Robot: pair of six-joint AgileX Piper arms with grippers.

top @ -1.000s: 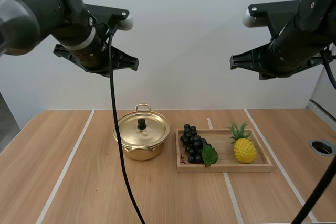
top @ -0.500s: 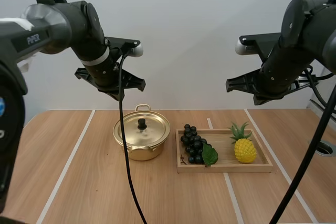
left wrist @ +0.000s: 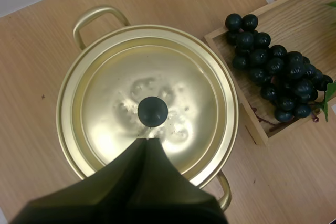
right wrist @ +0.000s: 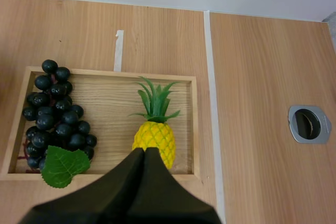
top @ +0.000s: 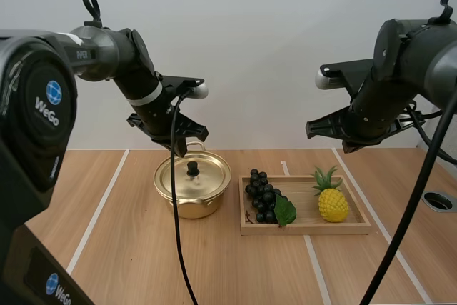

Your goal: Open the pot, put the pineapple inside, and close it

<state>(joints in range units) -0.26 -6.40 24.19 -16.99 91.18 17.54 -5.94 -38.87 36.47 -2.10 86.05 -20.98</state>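
A golden pot [top: 193, 189] stands on the table with its lid [left wrist: 149, 98] on, and the lid has a black knob [left wrist: 153, 111]. My left gripper [left wrist: 148, 141] hangs above the lid, shut into one dark wedge whose tip is close beside the knob. The yellow pineapple [top: 332, 200] with green leaves lies at the right end of a wooden tray [top: 305, 228]. My right gripper [right wrist: 144, 150] is shut and empty, hovering well above the pineapple [right wrist: 155, 135].
A bunch of dark grapes [top: 264, 196] with a green leaf fills the tray's left end, next to the pot. A round metal-rimmed hole [top: 438, 201] sits in the table at the far right. White lines run across the wooden tabletop.
Both arms have come down and forward from high up. The left one now hangs over the pot, the right one over the tray. Pot, tray and fruit have not moved.
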